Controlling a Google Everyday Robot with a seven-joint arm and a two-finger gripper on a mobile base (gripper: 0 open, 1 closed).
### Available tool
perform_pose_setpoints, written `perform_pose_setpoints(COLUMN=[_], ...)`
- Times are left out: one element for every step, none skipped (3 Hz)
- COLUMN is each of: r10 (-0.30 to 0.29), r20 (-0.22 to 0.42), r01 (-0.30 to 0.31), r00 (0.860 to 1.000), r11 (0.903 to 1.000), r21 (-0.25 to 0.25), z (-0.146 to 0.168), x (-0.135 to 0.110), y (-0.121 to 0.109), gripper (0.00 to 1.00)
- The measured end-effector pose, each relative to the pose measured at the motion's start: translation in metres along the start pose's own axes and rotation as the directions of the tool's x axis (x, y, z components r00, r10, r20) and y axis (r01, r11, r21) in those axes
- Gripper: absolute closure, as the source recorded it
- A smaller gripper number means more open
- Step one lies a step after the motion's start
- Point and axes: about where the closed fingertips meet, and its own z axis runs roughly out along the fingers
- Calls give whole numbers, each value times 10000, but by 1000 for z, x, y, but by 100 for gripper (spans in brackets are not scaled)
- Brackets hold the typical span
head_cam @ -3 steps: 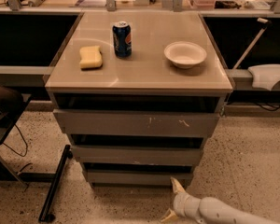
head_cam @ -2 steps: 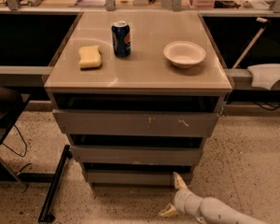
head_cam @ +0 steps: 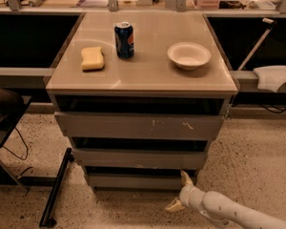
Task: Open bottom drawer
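The bottom drawer (head_cam: 133, 181) is the lowest, narrowest grey front of the cabinet, flat and handleless, and sits flush with a dark gap above it. My gripper (head_cam: 179, 191) is low at the drawer's right end, on a white arm coming in from the bottom right. It is open: one pale finger (head_cam: 186, 178) points up at the drawer's top right edge, the other (head_cam: 174, 204) points left near the floor. It holds nothing.
The middle drawer (head_cam: 140, 157) and the wide scratched top drawer (head_cam: 138, 126) are above. On the cabinet top (head_cam: 148, 75) stand a yellow sponge (head_cam: 92, 58), a blue soda can (head_cam: 124, 40) and a white bowl (head_cam: 189, 55). A black stand leg (head_cam: 55, 194) lies on the speckled floor at left.
My gripper has moved forward and slightly right, closer to the bottom drawer's right end. The drawers have not moved.
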Motion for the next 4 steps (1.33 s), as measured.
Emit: perform_pose_setpoints(r10=[0,-54,80,82], r20=[0,-283,-650,-651], r01=[0,53,-75,-76], r00=[10000,9996,9979,9978], r11=[10000,10000,9999,9999], r21=[0,-67,83,83], z=[0,30,84,84], x=[0,10,15,15], y=[0,-10,-53,-53], gripper=[0,0,0,0])
